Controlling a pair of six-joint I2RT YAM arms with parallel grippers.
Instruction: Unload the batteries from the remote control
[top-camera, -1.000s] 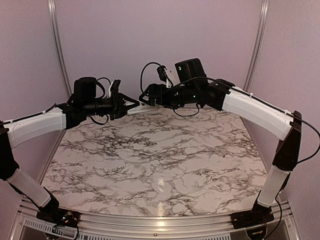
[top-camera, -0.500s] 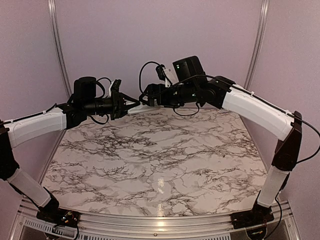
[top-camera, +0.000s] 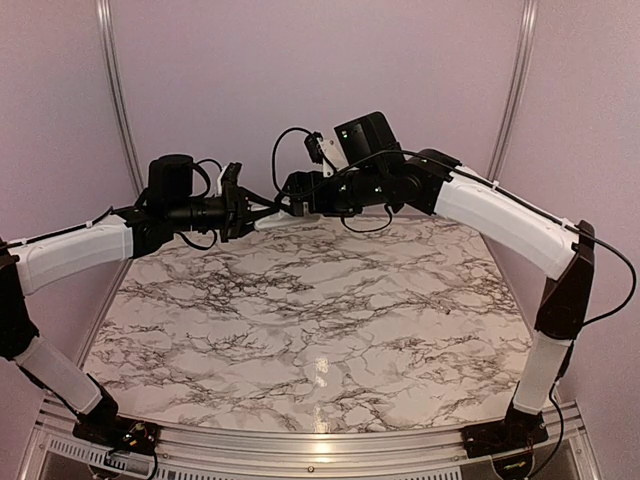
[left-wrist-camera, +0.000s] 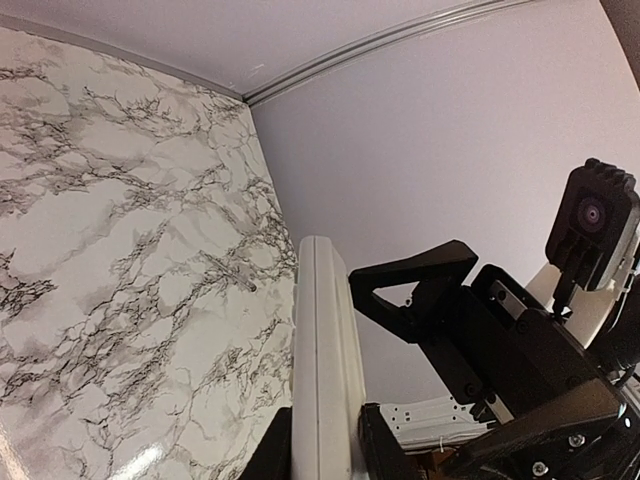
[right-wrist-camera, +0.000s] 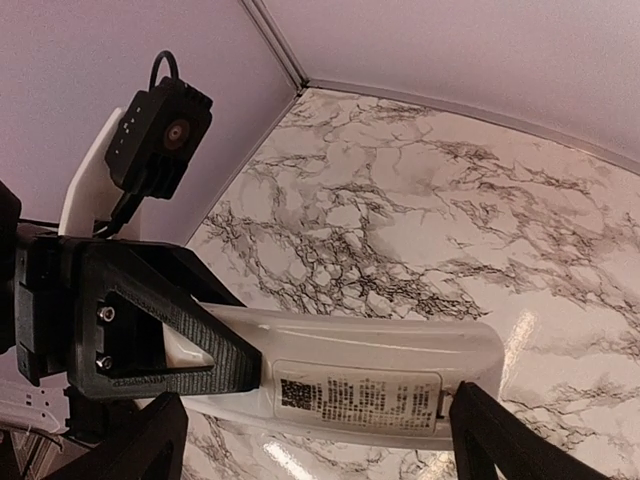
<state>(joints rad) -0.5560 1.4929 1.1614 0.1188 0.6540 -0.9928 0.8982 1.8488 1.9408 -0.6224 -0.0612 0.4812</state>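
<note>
The remote control is a slim white bar held in the air over the table's far edge, with my left gripper shut on one end. In the left wrist view the remote control stands edge-on between the left gripper's dark fingers. My right gripper is open at the remote's free end. In the right wrist view the remote control lies lengthwise across the open right gripper, its printed label facing the camera, its back closed. The batteries are hidden.
The marble table lies below both arms. Purple walls with metal corner rails close in the back and sides. The right arm's wrist camera sits close beside the left gripper.
The right arm has shifted a little to the left, bringing its open fingers further along the remote. The left arm and the remote have stayed put.
</note>
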